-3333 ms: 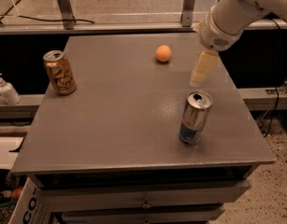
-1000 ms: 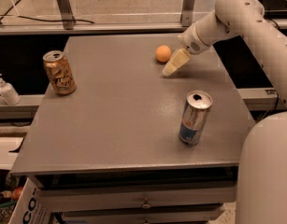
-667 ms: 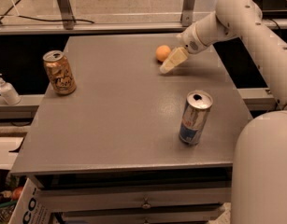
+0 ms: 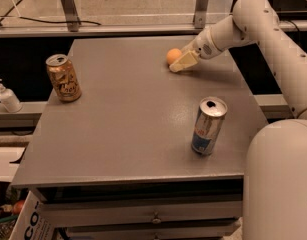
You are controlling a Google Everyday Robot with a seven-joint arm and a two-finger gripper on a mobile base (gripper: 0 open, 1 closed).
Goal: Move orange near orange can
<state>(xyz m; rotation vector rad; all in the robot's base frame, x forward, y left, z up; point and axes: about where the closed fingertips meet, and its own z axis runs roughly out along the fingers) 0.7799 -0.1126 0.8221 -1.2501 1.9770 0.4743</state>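
Observation:
The orange is a small round fruit on the grey table, toward the back right. The orange can stands upright near the table's left edge, far from the orange. My gripper is low over the table at the orange's right side, its pale fingers right against the fruit. The white arm reaches in from the right.
A taller silver-and-blue can stands at the front right of the table. A white pump bottle sits on a ledge to the left. A metal rail and posts run behind the table. A cardboard box is on the floor at the lower left.
My gripper has come from the table's right side down and leftward to the orange. The orange and both cans have stayed in place.

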